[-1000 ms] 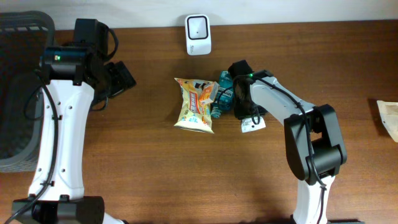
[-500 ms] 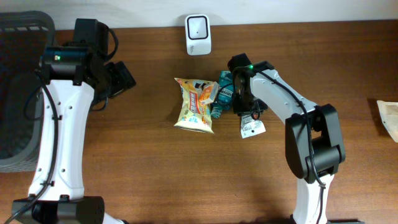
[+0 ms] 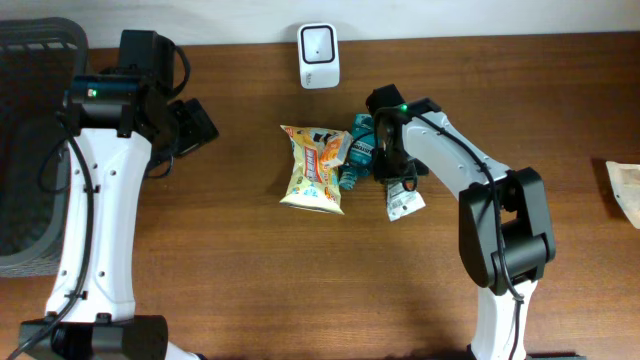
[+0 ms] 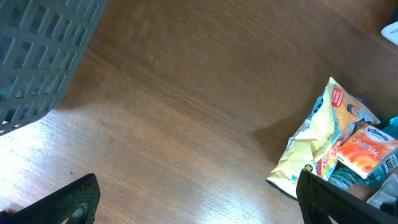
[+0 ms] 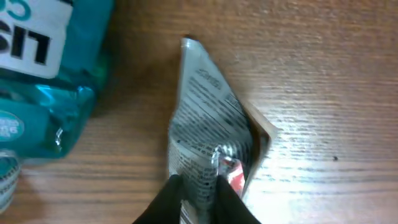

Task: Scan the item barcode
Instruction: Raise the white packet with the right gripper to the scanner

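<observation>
My right gripper (image 5: pixel 199 182) is shut on the middle of a small white printed packet (image 5: pixel 208 106), which is pinched into a fold between the black fingertips. Its far end rests on the table. In the overhead view this packet (image 3: pixel 405 203) lies just right of a teal bottle (image 3: pixel 358 150), with the right gripper (image 3: pixel 393 172) over it. A yellow snack bag (image 3: pixel 314 168) lies left of the bottle. The white barcode scanner (image 3: pixel 319 55) stands at the back edge. My left gripper (image 4: pixel 199 202) is open over bare wood, far to the left.
A grey basket (image 3: pixel 30 150) fills the far left edge. A pale bag (image 3: pixel 625 190) lies at the right edge. The teal bottle (image 5: pixel 43 81) is close to the left of the held packet. An orange packet (image 4: pixel 364 149) lies on the snack bag (image 4: pixel 317 137).
The right gripper's jaws have closed on the small packet, and the arm has shifted slightly toward the back. The left arm has stayed still.
</observation>
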Robot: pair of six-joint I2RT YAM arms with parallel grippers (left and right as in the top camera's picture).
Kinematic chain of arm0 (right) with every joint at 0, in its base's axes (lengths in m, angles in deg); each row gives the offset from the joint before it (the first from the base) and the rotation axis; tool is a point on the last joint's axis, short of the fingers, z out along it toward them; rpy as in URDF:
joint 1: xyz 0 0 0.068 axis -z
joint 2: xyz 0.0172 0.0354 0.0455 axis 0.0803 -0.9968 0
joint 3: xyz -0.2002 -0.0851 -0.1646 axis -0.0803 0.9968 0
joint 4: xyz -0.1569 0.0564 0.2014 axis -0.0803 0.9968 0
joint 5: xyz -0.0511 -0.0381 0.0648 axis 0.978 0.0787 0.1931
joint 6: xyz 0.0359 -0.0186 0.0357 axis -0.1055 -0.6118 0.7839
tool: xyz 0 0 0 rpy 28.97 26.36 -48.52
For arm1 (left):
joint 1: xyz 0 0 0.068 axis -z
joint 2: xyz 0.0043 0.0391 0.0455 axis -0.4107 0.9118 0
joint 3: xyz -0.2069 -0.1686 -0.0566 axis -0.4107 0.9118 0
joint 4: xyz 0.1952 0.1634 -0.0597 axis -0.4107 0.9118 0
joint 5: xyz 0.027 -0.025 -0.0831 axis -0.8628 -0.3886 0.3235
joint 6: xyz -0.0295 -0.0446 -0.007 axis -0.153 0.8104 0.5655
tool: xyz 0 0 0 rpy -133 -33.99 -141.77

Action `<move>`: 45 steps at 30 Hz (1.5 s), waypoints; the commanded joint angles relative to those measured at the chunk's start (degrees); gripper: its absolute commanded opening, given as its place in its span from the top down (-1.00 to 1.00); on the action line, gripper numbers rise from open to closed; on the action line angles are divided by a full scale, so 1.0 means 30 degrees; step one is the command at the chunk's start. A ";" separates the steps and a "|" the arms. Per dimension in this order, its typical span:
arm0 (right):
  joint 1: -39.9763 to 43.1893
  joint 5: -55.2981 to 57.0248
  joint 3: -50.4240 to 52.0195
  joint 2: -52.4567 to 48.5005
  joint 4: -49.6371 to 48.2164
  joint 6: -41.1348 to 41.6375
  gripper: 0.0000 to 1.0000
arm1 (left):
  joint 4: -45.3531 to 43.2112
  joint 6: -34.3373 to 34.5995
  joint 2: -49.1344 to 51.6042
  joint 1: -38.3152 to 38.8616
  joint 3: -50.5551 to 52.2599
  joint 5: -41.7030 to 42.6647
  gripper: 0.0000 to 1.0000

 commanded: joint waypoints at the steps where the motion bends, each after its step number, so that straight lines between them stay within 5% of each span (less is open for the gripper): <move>1: 0.0073 0.0044 0.0597 -0.0313 0.0007 0.0248 0.87 | 0.0022 0.0197 -0.0095 0.0007 -0.0029 0.0000 -0.98; 8: 0.0073 0.0036 -0.0124 -0.0313 0.0437 0.0270 0.92 | 0.0022 0.0197 -0.0095 0.0007 -0.0029 0.0000 -0.98; 22: 0.0080 -0.0619 -0.7730 -0.0313 0.2266 0.0248 0.92 | 0.0022 0.0197 -0.0095 0.0007 -0.0029 0.0000 -0.98; 33: 0.0576 -0.8852 -0.8218 -0.0634 -0.8386 0.3366 0.92 | 0.0022 0.0197 -0.0095 0.0007 -0.0029 0.0000 -0.98; 45: 0.0721 -1.0936 -0.8225 -0.4947 -2.0567 1.0535 0.92 | 0.0022 0.0197 -0.0095 0.0007 -0.0029 0.0000 -0.98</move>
